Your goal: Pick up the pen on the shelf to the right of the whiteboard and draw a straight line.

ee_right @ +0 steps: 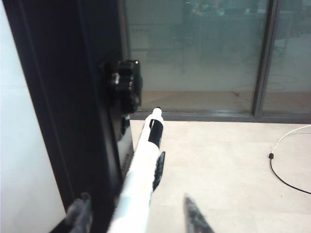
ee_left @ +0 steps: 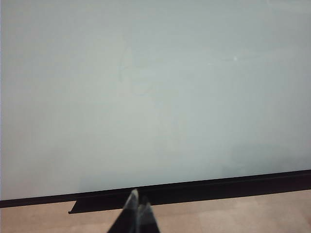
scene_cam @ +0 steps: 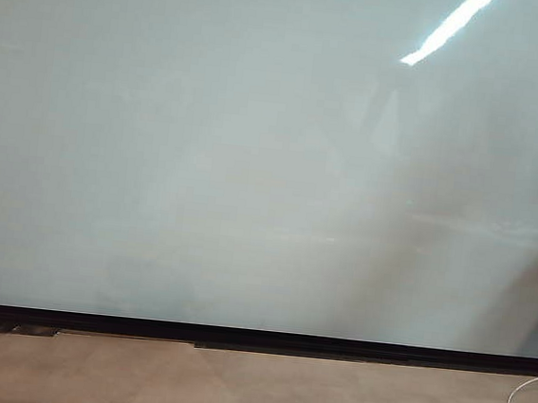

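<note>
Right gripper (ee_right: 136, 213) straddles the pen (ee_right: 141, 179) beside the whiteboard's (scene_cam: 254, 162) black frame (ee_right: 63, 97), jaws parted, contact unclear; left gripper (ee_left: 137, 206) pinched together near the board's bottom strip (ee_left: 194, 190).

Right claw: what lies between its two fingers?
In the right wrist view the white pen lies between the right claw's fingers, closer to one; the fingers stand apart.

The left gripper (ee_left: 138, 206) is being held with its fingertips pressed together — shut. The right gripper (ee_right: 136, 213) is closing, its fingers still apart.
</note>
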You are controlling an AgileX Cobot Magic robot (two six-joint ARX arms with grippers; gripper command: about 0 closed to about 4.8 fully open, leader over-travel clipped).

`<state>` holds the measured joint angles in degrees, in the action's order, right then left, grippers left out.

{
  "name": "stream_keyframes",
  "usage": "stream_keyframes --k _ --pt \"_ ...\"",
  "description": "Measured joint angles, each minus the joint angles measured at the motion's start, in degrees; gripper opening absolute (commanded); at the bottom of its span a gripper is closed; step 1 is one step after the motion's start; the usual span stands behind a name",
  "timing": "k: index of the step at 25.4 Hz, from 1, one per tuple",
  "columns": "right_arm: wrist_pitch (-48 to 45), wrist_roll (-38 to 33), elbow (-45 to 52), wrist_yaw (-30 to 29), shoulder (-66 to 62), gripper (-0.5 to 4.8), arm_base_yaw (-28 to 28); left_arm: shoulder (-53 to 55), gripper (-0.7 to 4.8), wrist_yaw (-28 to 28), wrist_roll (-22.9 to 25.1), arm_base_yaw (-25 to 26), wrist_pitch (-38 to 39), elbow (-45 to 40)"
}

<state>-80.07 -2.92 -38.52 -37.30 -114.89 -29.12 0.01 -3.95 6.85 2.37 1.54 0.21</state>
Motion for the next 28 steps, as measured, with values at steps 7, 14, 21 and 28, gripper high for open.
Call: stream_keyframes --k 7,14,21,28 --pt "0.0 0.0 0.0 0.0 0.0 2.09 0.1 0.0 -0.05 0.0 0.0 0.0 0.0 0.0" --pt "0.0 0.0 0.0 -0.2 0.0 2.09 0.1 0.0 -0.05 0.0 0.0 0.0 0.0 0.0" --pt "0.0 -0.2 0.0 -1.3 0.0 2.07 0.1 0.0 -0.05 0.0 0.0 0.0 0.0 0.0" --pt "0.0 -0.2 0.0 -1.3 0.0 1.96 0.5 0.0 -0.05 0.0 0.0 0.0 0.0 0.0"
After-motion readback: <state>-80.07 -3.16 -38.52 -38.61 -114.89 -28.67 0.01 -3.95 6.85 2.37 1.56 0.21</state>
